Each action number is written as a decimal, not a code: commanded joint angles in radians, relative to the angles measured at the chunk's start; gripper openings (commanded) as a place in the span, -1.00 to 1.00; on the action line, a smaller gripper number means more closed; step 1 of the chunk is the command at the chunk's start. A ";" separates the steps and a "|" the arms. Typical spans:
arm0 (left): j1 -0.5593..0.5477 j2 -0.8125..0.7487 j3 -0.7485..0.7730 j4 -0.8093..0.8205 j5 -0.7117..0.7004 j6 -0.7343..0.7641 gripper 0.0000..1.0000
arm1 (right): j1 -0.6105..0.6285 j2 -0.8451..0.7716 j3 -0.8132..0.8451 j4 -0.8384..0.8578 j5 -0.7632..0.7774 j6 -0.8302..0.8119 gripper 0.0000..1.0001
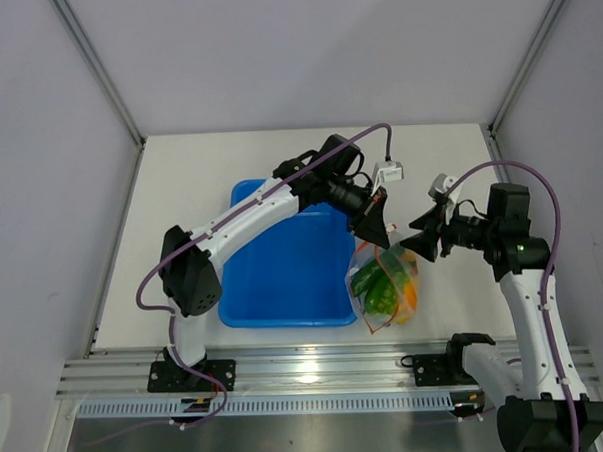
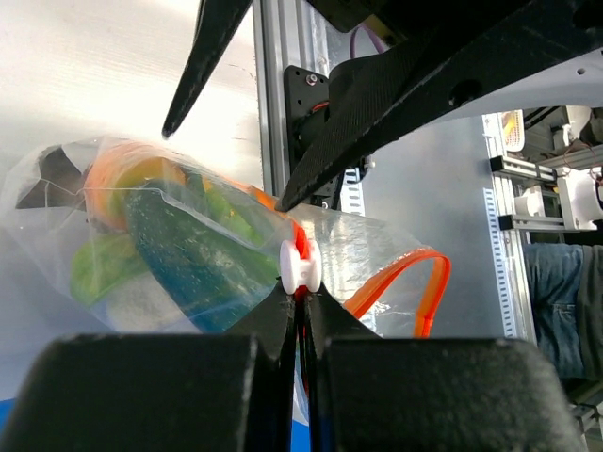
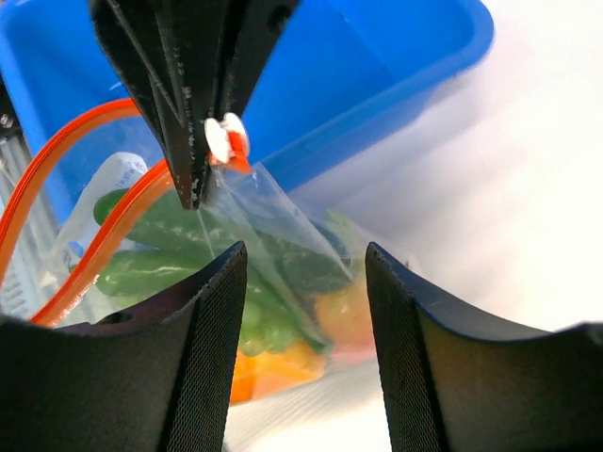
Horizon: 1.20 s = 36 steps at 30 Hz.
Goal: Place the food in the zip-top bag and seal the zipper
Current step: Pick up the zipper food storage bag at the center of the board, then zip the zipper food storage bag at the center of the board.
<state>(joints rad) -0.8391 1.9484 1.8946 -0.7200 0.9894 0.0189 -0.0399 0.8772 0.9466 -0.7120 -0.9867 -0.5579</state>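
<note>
Just right of the blue tray (image 1: pixel 284 287), the zip-top bag (image 1: pixel 386 287) hangs with its mouth up. Its long axis runs from the pinched top corner down toward the near edge of the tabletop (image 1: pixel 181 211). Whether its bottom touches the tabletop I cannot tell.

The left end effector (image 2: pixel 301 294) is clamped tight on the zipper edge right beside the white slider (image 2: pixel 300 266). Beyond the slider, the two orange-red tracks bow apart in a loop, so that stretch of the mouth is unsealed.

The pouch is clear and crinkled, bulging with food (image 3: pixel 283 282). A dark green cucumber (image 2: pixel 188 254) lies slantwise along the bag, with pale green pieces beside it and orange fruit (image 3: pixel 347 318) lower down.

The right end effector (image 3: pixel 303 256) sits near the bag on its right, fingers well apart and holding nothing.
</note>
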 commanded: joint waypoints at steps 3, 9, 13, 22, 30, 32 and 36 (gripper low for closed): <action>0.008 -0.046 0.047 0.022 0.094 0.030 -0.99 | -0.014 0.055 0.026 0.058 -0.200 -0.187 0.10; 0.002 -0.043 0.050 0.019 0.095 0.018 -0.99 | -0.014 0.092 0.040 0.071 -0.251 -0.241 0.10; 0.001 -0.042 0.047 0.010 0.088 0.018 -0.99 | -0.014 0.130 0.041 0.082 -0.322 -0.267 0.05; -0.005 -0.029 0.061 -0.002 0.066 0.009 -0.99 | 0.031 0.195 0.034 0.004 -0.403 -0.384 -0.08; -0.006 -0.016 0.097 -0.056 0.038 0.032 -0.99 | 0.037 0.154 -0.017 0.054 -0.412 -0.298 0.08; -0.008 -0.016 0.098 -0.058 0.037 0.030 -0.99 | 0.037 0.144 -0.045 0.097 -0.412 -0.264 -0.02; -0.008 -0.013 0.097 -0.056 0.035 0.026 -0.99 | 0.040 0.132 -0.043 0.091 -0.438 -0.281 -0.59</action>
<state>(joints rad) -0.8421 1.9499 1.9339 -0.7990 0.9939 0.0265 -0.0090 1.0286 0.8997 -0.6552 -1.3739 -0.8375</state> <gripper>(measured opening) 0.004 0.248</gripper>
